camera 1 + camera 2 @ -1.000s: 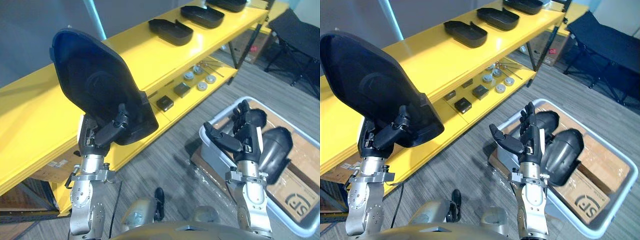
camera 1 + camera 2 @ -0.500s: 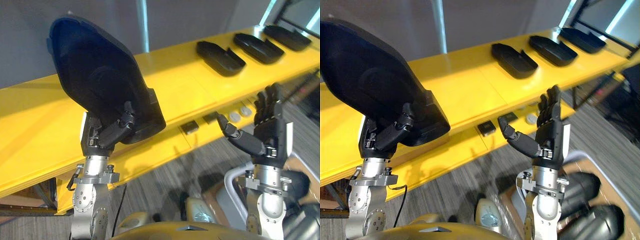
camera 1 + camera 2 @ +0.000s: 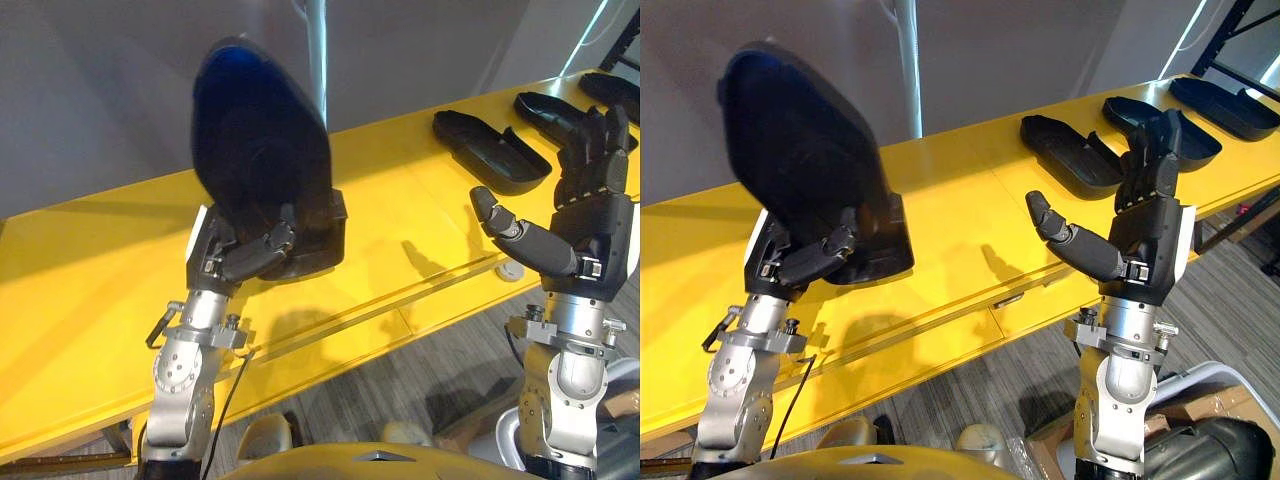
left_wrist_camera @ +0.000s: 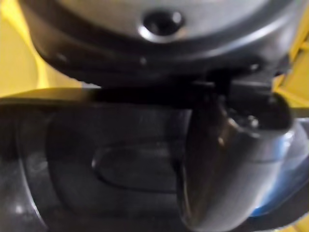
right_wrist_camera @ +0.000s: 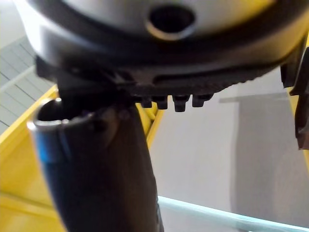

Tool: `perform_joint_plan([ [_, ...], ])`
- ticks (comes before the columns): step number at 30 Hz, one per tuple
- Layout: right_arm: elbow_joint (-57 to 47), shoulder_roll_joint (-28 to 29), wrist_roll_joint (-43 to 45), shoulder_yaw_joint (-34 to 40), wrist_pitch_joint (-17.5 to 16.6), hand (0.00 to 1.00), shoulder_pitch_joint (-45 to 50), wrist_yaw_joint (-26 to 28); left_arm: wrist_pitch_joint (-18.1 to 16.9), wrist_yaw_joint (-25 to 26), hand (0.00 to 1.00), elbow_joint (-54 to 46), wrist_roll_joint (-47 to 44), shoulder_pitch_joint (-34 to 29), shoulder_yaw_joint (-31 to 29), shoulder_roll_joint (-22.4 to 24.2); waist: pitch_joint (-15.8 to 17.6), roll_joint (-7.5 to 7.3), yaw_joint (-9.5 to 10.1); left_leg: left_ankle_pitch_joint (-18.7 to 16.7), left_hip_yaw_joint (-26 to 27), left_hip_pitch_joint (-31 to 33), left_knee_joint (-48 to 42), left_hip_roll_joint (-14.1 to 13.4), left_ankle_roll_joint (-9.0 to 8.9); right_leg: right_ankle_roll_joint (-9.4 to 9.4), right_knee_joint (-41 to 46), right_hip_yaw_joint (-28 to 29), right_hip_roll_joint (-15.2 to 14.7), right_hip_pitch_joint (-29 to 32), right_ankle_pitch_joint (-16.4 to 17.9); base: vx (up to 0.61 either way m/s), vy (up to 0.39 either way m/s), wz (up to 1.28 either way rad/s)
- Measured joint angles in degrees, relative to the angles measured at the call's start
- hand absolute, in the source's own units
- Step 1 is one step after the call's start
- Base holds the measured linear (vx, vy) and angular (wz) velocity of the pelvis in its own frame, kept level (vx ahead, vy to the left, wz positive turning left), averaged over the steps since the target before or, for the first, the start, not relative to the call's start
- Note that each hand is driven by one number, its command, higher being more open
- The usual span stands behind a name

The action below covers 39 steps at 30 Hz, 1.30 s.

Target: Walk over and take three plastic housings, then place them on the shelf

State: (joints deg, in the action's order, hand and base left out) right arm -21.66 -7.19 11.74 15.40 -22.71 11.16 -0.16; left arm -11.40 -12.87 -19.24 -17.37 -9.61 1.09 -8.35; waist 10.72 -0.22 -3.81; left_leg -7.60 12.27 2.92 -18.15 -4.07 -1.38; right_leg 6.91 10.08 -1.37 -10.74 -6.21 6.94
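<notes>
My left hand [image 3: 235, 262] is shut on a large black plastic housing [image 3: 258, 170], held upright above the yellow shelf [image 3: 90, 300]. The thumb [image 4: 227, 159] presses against its dark inner face [image 4: 120, 164] in the left wrist view. My right hand [image 3: 1140, 235] stands raised with straight fingers and holds nothing, in front of the shelf's right part. Three more black housings lie in a row on the shelf top at the right: the nearest [image 3: 1070, 152], a second [image 3: 1195, 135] behind my right hand, a third [image 3: 1225, 103] at the far end.
A grey wall [image 3: 120, 90] rises behind the shelf. Grey plank floor [image 3: 1020, 380] lies below its front edge. At the lower right a tray corner holds a dark housing [image 3: 1205, 445] beside cardboard. A dark rack frame [image 3: 1230, 30] stands at the upper right.
The camera has swung left, so the shelf now runs across the view. The housing in my left hand has turned more upright. My right hand has risen higher.
</notes>
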Motion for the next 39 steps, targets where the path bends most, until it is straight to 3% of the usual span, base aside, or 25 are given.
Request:
perform_joint_plan([
  [7, 0.0, 0.9, 0.0, 0.8, 3.3, 1.0, 4.0, 4.1, 7.0, 0.8, 0.0, -0.1, 0.3, 6.1, 6.2, -2.2, -0.2, -0.18, -3.21, 0.9, 3.8, -3.3, 5.2, -0.2, -0.12, -0.9, -3.6, 2.6, 0.3, -0.5, -3.2, -0.01, 0.026, -0.28],
  [12, 0.0, 0.9, 1.3, 1.4, 5.6, 1.0, 5.4, 8.5, 12.4, 6.7, 0.0, 2.3, 0.2, 14.7, 7.4, -3.7, -0.4, -0.31, -6.03, 2.1, 7.4, -5.6, 9.0, -0.2, -0.34, -0.8, -4.4, 5.3, 0.6, 0.4, -3.7, -0.05, 0.005, -0.39],
  [17, 1.1, 0.8, 3.3, 1.4, 6.2, 1.0, 6.2, 13.3, 18.5, 15.5, 0.0, 16.1, -0.8, 24.7, 4.7, -3.9, -1.2, -0.2, -9.25, 6.1, 10.2, -7.9, 15.0, -0.6, -1.56, -0.68, -5.1, 7.1, 1.8, 2.2, -4.1, -0.05, -0.051, -0.26],
  [21, 1.8, 0.4, 5.1, 1.4, 6.6, 1.0, 6.1, 15.9, 21.2, 20.6, 0.0, 26.9, -5.8, 28.9, 1.8, -4.1, -1.4, 0.03, -10.74, 9.4, 11.2, -9.5, 19.5, -0.6, -1.97, -0.77, -5.1, 8.0, 3.2, 3.4, -4.6, -0.03, -0.063, -0.14],
  [26, 2.6, -2.1, 5.5, -1.7, 7.4, 1.0, 5.9, 17.7, 24.2, 24.0, 0.0, 34.0, -7.6, 36.1, -0.6, -7.1, -1.4, 0.11, -11.0, 11.8, 11.2, -10.4, 22.9, -0.6, -2.04, -0.79, -5.0, 8.0, 4.0, 4.0, -4.9, -0.01, -0.024, 0.01],
  [37, 4.3, -2.9, 5.6, -4.3, 8.8, 1.0, 5.5, 18.8, 27.1, 24.8, 0.0, 44.5, -7.8, 41.5, -4.3, -9.3, -1.2, 0.77, -11.52, 12.3, 10.8, -10.3, 23.0, -0.5, -1.75, -0.39, -5.3, 8.0, 3.8, 4.0, -5.2, 0.0, 0.0, 0.0],
  [38, 4.8, -4.1, 5.6, -4.4, 8.9, 1.0, 5.2, 18.8, 28.0, 24.7, 1.0, 45.5, -7.9, 41.6, -4.3, -10.1, -1.1, 0.96, -11.84, 12.3, 10.8, -10.3, 23.0, -0.5, -1.76, -0.39, -5.4, 8.0, 3.8, 4.1, -5.2, -0.03, -0.012, 0.0],
  [39, 4.9, -4.5, 5.6, -4.4, 8.9, 1.0, 5.1, 18.8, 28.3, 24.7, 1.0, 46.2, -7.9, 41.7, -4.4, -10.2, -1.0, 1.03, -11.89, 12.3, 10.8, -10.3, 23.0, -0.5, -1.75, -0.39, -5.6, 8.0, 3.8, 4.1, -5.2, -0.04, -0.015, 0.0],
])
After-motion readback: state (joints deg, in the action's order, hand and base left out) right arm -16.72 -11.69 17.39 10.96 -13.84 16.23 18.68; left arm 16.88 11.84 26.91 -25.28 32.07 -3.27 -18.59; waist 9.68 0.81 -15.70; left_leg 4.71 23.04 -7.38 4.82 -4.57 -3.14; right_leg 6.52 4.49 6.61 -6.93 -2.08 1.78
